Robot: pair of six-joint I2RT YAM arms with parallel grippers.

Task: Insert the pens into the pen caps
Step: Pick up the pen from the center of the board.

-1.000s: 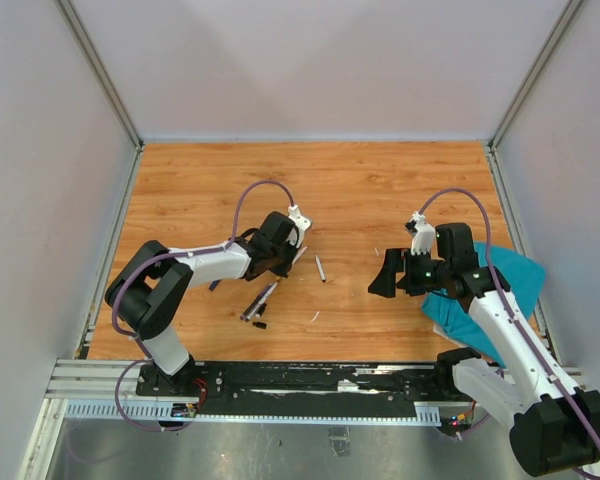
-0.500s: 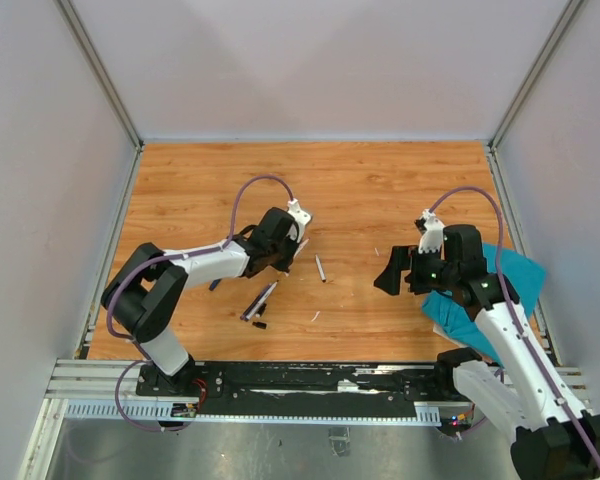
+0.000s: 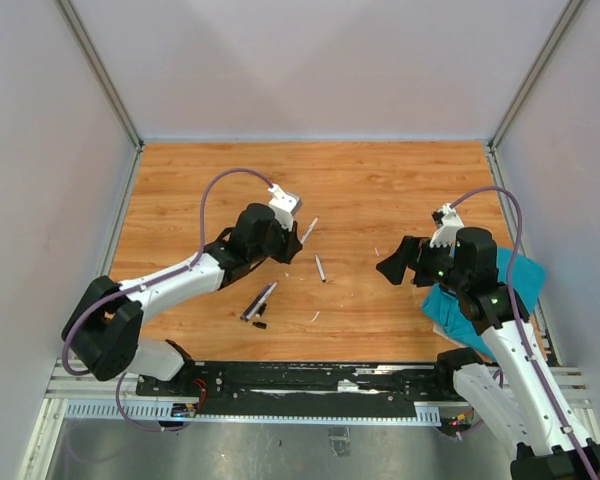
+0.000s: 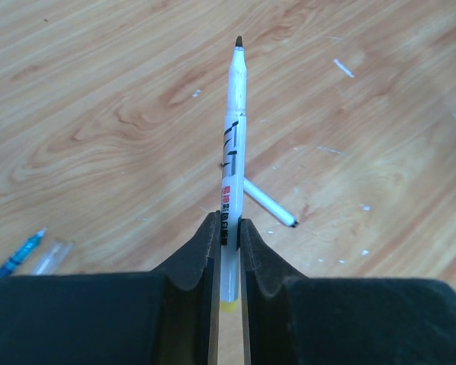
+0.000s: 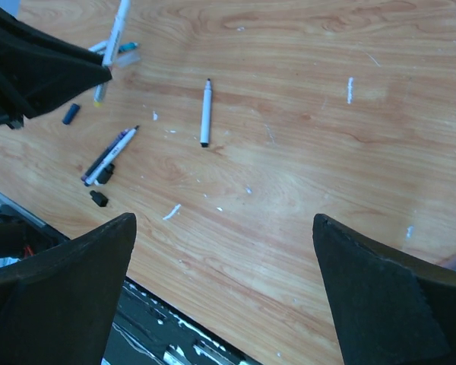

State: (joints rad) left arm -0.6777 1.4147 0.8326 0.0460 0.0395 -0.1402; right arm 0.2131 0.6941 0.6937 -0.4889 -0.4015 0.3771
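My left gripper [image 3: 293,241] [image 4: 228,222] is shut on a white pen [image 4: 232,144] with a yellow rear end, held above the table with its dark tip pointing away; the pen also shows in the top view [image 3: 308,227]. A second white pen [image 3: 320,268] [image 5: 206,112] lies on the wood right of it. Two more pens [image 3: 260,299] [image 5: 109,157] lie together nearer the front, with small black caps [image 3: 260,324] [image 5: 99,199] beside them. A bluish cap [image 5: 71,114] lies further left. My right gripper [image 3: 398,266] [image 5: 224,220] is open wide and empty, above bare wood.
A teal cloth [image 3: 478,302] lies under my right arm at the table's right side. A blue pen [image 4: 18,255] and a clear cap [image 4: 52,257] lie left of my left gripper. A white scrap [image 5: 172,211] lies on the wood. The black rail [image 3: 310,380] runs along the front edge.
My left arm has risen and stretched toward the table's middle with the white pen in its grip. My right arm has risen slightly, still open.
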